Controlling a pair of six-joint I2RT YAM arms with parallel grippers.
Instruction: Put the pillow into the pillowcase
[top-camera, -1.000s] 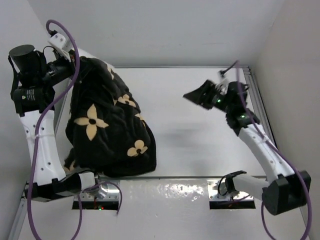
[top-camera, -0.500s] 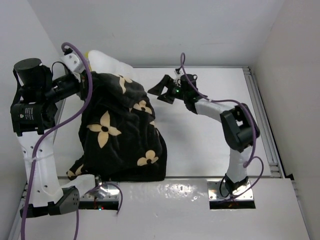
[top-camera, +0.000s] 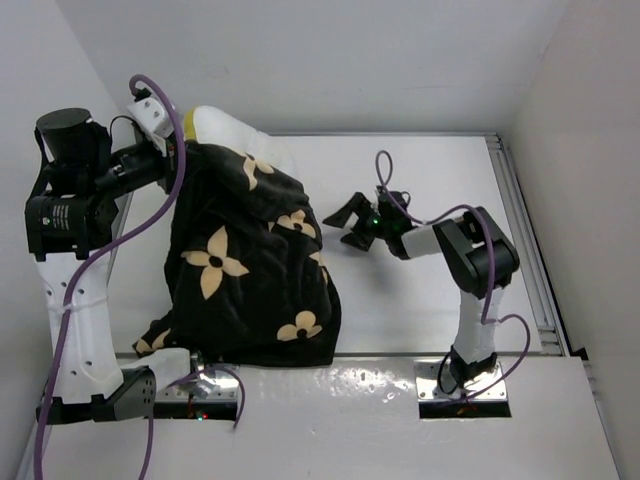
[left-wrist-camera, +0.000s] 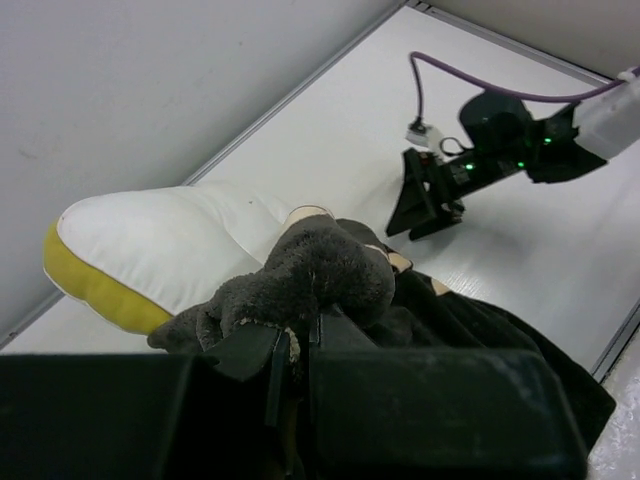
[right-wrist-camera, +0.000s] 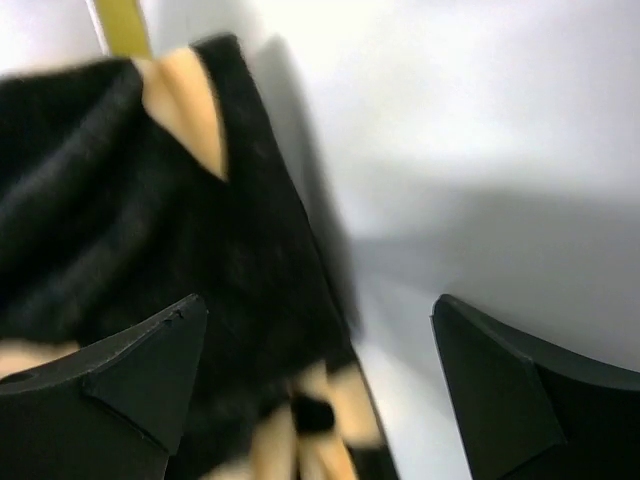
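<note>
One pillowcase (top-camera: 245, 270), black plush with tan flowers, is heaped at the left of the white table (top-camera: 430, 300). One white pillow (top-camera: 225, 128) with a yellow side lies behind it, upper left. Of the two arms, the left gripper (left-wrist-camera: 290, 350) is clamped on the pillowcase's bunched edge. The right gripper (top-camera: 350, 225), at centre, has its jaws wide apart and holds nothing. Pale walls (top-camera: 330, 60) enclose the table.

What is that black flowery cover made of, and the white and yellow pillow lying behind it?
The black pillowcase with tan flowers looks like plush, fuzzy fabric: its bunched edge shows a soft, matte pile in the left wrist view. The white pillow with a yellow side looks like smooth cloth over soft stuffing, since it bulges roundly. What fills it cannot be seen.
</note>
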